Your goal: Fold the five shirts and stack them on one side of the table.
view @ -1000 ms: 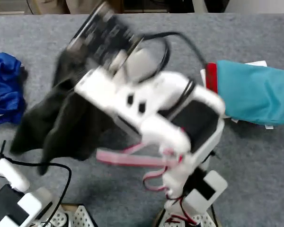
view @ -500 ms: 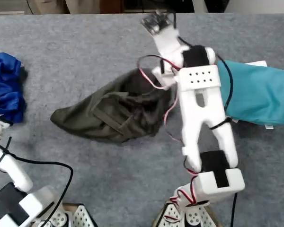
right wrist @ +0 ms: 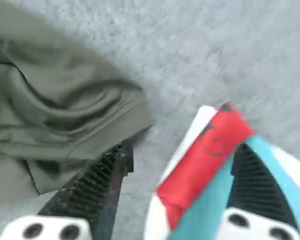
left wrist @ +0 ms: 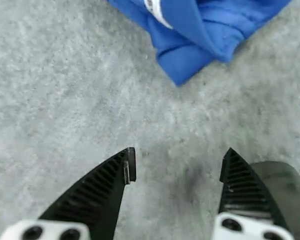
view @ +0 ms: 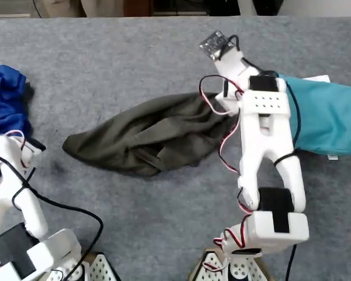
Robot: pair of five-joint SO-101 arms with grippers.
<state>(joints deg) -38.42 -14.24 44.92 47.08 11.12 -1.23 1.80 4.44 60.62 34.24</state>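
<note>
A dark olive shirt (view: 149,137) lies crumpled across the middle of the grey table (view: 105,58). My right gripper (right wrist: 177,155) hangs open just past the shirt's right end (right wrist: 55,120), with nothing between its fingers. Under it is the edge of a folded stack with a red shirt (right wrist: 205,150) and a teal shirt (view: 319,114) on top. A rumpled blue shirt (view: 6,105) lies at the table's left edge. My left gripper (left wrist: 177,165) stands open over bare table between the blue shirt (left wrist: 200,30) and the olive shirt's left tip (left wrist: 290,185).
The right arm (view: 263,134) stretches from its base (view: 245,257) at the front up across the table's right half. The left arm's base and cable (view: 29,246) sit at the front left corner. White cloth (view: 316,79) peeks from under the teal stack.
The right arm swung the olive shirt down and spread it rightward on the table, then let it go beside the stack. The left arm has come in at the front left.
</note>
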